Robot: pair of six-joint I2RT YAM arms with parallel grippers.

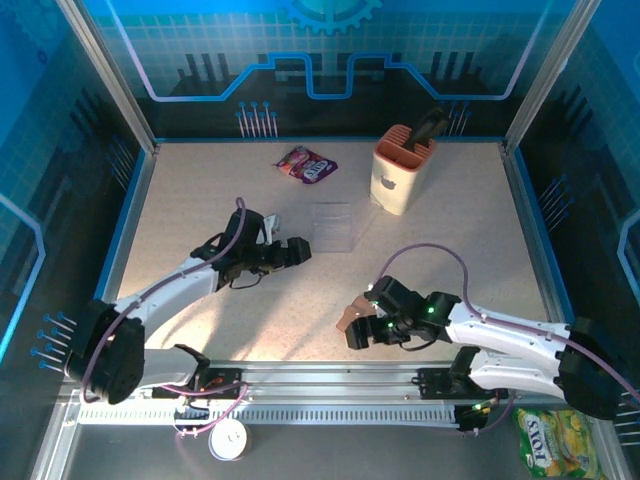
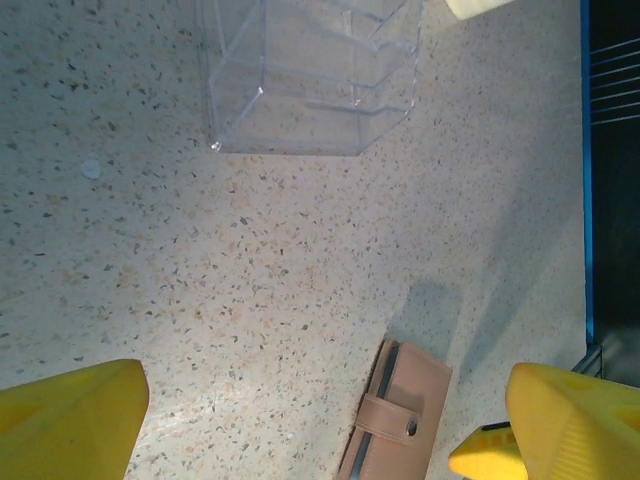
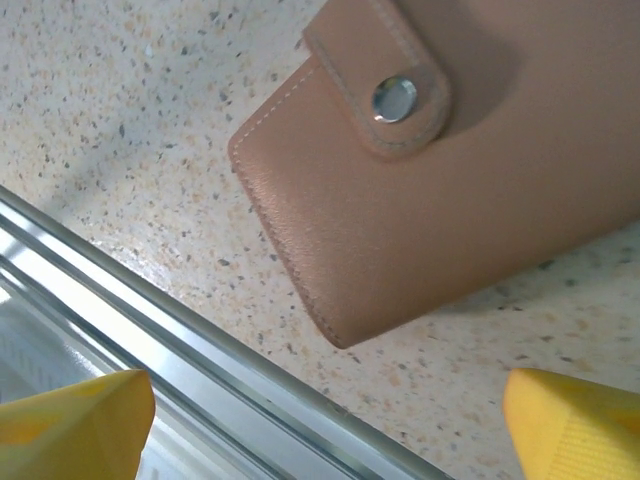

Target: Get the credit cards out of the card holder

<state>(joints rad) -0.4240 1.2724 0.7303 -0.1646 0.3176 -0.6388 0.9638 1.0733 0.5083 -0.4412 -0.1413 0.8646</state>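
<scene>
A clear plastic box (image 1: 332,226) stands near the middle of the speckled table (image 1: 200,190). Behind it to the left lies a purple snack packet (image 1: 305,164), and behind it to the right stands a peach-coloured caddy (image 1: 402,168) with a dark tool (image 1: 430,127) sticking out of its top. Well in front of the box a metal rail (image 1: 330,378) runs along the table's near edge, with a white round disc (image 1: 228,440) past it to the left and a yellow-green packet (image 1: 552,442) far to the right.
</scene>
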